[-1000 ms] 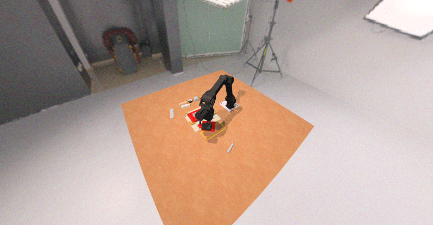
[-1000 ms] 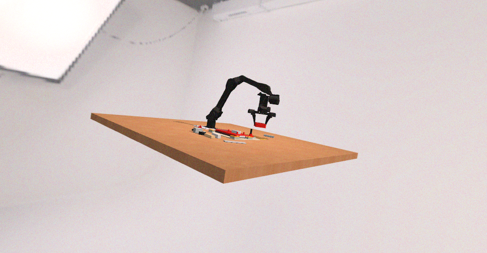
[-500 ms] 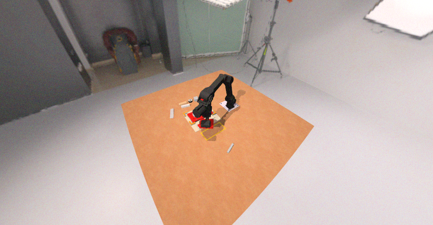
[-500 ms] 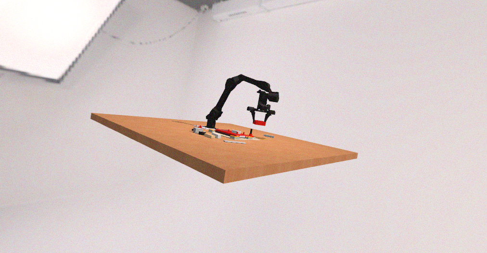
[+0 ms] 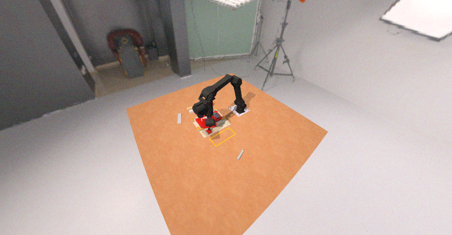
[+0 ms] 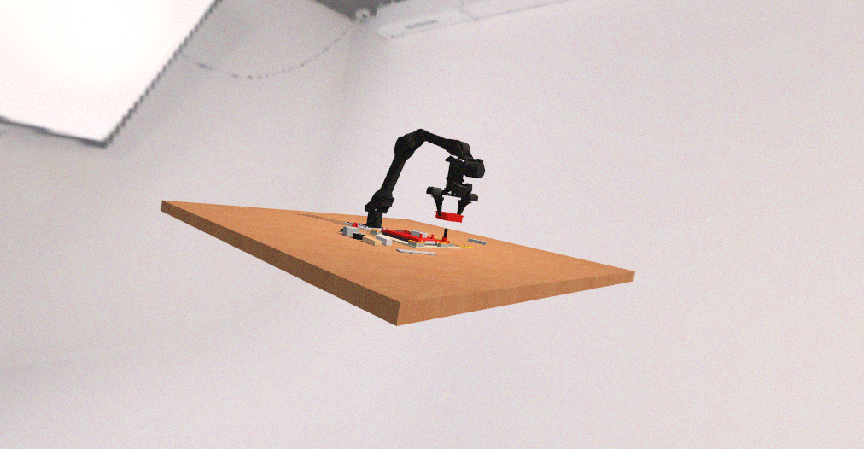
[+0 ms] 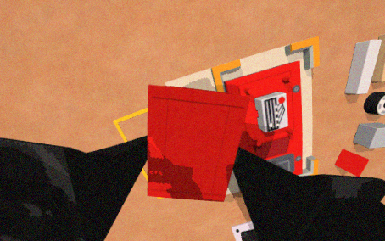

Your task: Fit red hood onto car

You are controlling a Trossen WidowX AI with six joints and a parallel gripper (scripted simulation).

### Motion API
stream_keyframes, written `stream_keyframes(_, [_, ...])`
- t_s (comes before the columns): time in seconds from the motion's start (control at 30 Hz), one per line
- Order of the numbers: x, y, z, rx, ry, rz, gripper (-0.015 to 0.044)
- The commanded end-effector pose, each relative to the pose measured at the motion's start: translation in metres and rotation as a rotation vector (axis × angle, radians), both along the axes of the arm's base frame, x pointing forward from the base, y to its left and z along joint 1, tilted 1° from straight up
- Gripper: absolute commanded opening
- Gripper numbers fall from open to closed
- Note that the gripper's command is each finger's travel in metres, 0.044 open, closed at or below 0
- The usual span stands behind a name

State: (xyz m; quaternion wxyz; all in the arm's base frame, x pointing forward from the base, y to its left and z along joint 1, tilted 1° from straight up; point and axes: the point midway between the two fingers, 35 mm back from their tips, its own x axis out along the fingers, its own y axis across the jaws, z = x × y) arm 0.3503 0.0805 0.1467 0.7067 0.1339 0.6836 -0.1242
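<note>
The red hood (image 7: 192,142) is hanging mid-frame, raised off the counter (image 7: 64,55), the fingers gripping its two sides so it stays level. It is overlapping the chassis (image 7: 271,106) at right, not yet over the engine block (image 7: 270,111).

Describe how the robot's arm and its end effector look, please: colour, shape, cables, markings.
The arm is matte black, with slim rounded links. The end effector is black too, with two tapering fingers. No cables or markings are visible. Its base stands on a small white plate.
</note>
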Motion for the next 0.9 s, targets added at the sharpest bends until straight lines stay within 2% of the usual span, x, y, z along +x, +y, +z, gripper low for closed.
stream_keyframes(0.0, [0.001,-0.02,0.001,-0.003,-0.005,0.069,0.0])
stream_keyframes(0.67, [-0.014,-0.109,0.001,-0.025,-0.003,0.389,0.0])
stream_keyframes(0.87, [-0.016,-0.115,0.001,-0.026,-0.002,0.412,0.0])
